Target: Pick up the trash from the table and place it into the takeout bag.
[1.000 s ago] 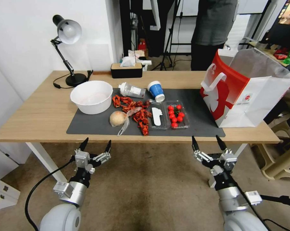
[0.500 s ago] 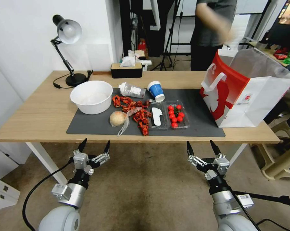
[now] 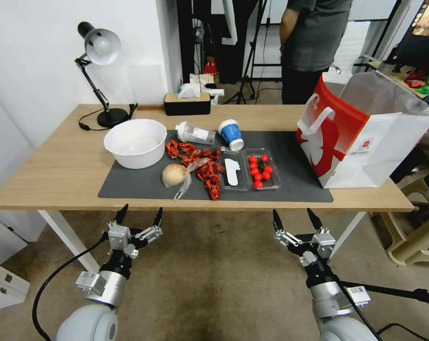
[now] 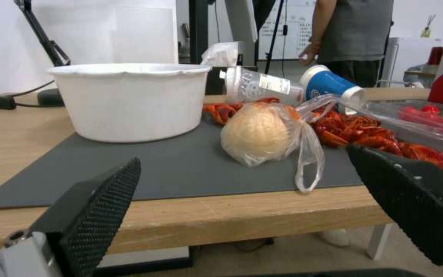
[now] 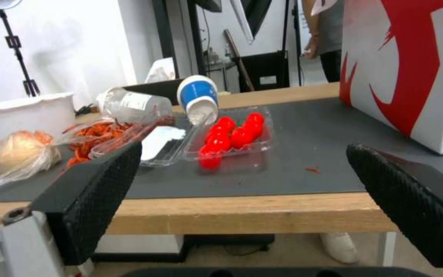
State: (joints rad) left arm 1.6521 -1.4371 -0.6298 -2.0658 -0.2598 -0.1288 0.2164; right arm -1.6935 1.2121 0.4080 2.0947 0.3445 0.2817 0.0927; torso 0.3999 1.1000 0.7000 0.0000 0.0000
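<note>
The right gripper (image 3: 295, 217) is moving slowly; both jaws are spread, the left gripper (image 3: 139, 211) too. Nothing is being held; reaching for the trash (image 3: 175, 174) is needed next.

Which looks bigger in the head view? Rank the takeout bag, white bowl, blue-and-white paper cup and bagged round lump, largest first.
1. takeout bag, clearly largest.
2. white bowl.
3. and 4. blue-and-white paper cup, lying on its side, and bagged round lump: they look about alike, and the lump lies nearer the camera, so I won't rank them.
</note>
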